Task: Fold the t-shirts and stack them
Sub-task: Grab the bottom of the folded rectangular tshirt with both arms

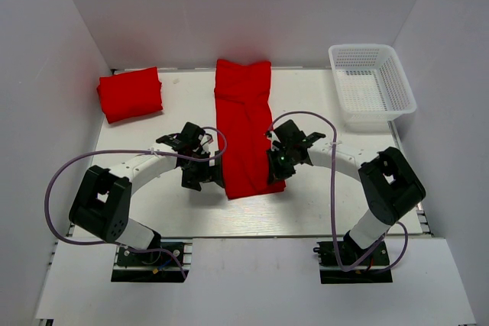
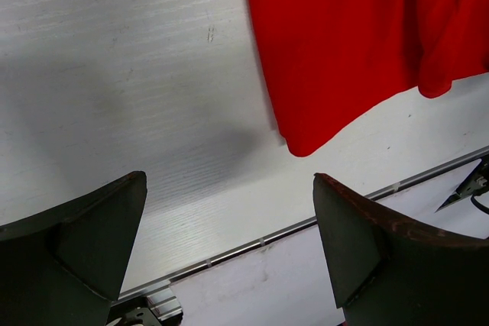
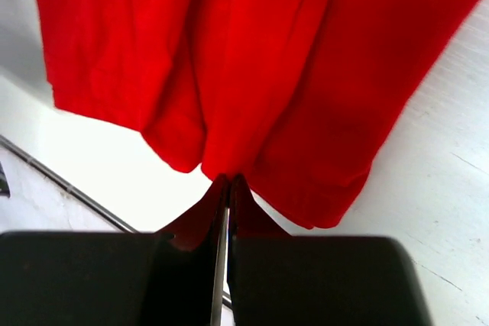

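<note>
Red cloth, folded into a long strip, lies along the middle of the table (image 1: 153,211): the t-shirt (image 1: 243,124). The right gripper (image 3: 227,181) is pinched tight on its near hem, only just. The left gripper (image 2: 229,181) gapes empty beside the other near corner. Lifted one-sided, that thin bite could slip, or the strip could skew.

Bright, even light falls from overhead, bleaching the white table (image 1: 321,211) almost to glare right of the long red t-shirt (image 1: 244,127). In the left wrist view a soft grey shadow lies left of the t-shirt, whose edge is blurred. The left gripper (image 2: 229,181) below it is dark and unfocused. In the right wrist view the red oversaturates, and the right gripper (image 3: 228,185) blurs black beneath it.
</note>
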Controlling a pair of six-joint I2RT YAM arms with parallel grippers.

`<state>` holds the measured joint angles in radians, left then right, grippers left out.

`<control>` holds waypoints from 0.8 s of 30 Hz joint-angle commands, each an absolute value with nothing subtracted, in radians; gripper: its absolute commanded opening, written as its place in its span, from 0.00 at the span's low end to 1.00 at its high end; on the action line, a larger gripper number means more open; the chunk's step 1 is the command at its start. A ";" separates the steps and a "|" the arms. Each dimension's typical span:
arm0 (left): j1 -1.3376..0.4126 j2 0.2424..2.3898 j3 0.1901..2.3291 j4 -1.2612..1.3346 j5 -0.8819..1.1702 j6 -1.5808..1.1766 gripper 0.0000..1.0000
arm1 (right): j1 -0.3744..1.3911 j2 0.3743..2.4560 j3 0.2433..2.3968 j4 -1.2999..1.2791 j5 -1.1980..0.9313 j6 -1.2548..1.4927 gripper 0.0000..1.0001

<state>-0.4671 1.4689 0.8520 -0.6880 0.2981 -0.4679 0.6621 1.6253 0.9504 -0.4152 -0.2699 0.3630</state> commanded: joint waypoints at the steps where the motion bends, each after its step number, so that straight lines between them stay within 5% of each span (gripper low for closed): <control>1: -0.471 1.431 0.876 -0.695 0.282 -0.459 1.00 | 0.666 1.595 0.960 -0.385 -0.334 0.313 0.00; 24: -0.471 1.450 0.867 -0.676 0.291 -0.459 1.00 | 0.779 1.710 1.163 -0.477 -0.511 -0.051 0.00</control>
<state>-0.4671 1.4685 0.8520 -0.6952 0.2916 -0.4679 0.7616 1.6825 1.1252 -0.4267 -0.4763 0.0204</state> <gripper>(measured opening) 0.997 0.011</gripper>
